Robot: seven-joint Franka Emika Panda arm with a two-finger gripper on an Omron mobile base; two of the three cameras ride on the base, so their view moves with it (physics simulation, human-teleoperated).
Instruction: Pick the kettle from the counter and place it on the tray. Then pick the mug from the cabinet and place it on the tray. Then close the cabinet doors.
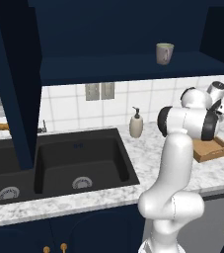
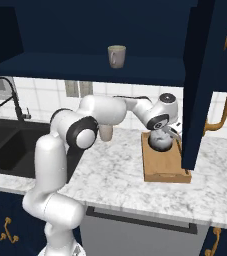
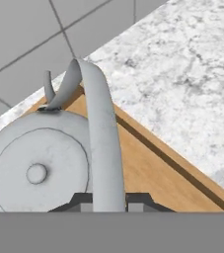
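Observation:
The pale grey kettle (image 3: 34,158) is in the far end of the brown wooden tray (image 3: 153,173), close to the tiled wall. My gripper (image 3: 109,200) reaches down from above, its two dark fingertips pressed against either side of the kettle's arched handle. In the right base view the kettle (image 2: 160,141) shows under my hand on the tray (image 2: 166,167). The greyish-olive mug (image 1: 164,53) stands upright on the navy shelf (image 1: 133,66) of the wall cabinet. Both cabinet doors are swung open, one at the left (image 1: 17,74) and one at the right (image 2: 200,85).
A beige soap pump bottle (image 1: 136,123) stands on the marble counter (image 1: 148,153) between the black double sink (image 1: 79,158) and the tray. A faucet (image 2: 0,97) rises behind the sink. The open right door hangs just over the tray's right side.

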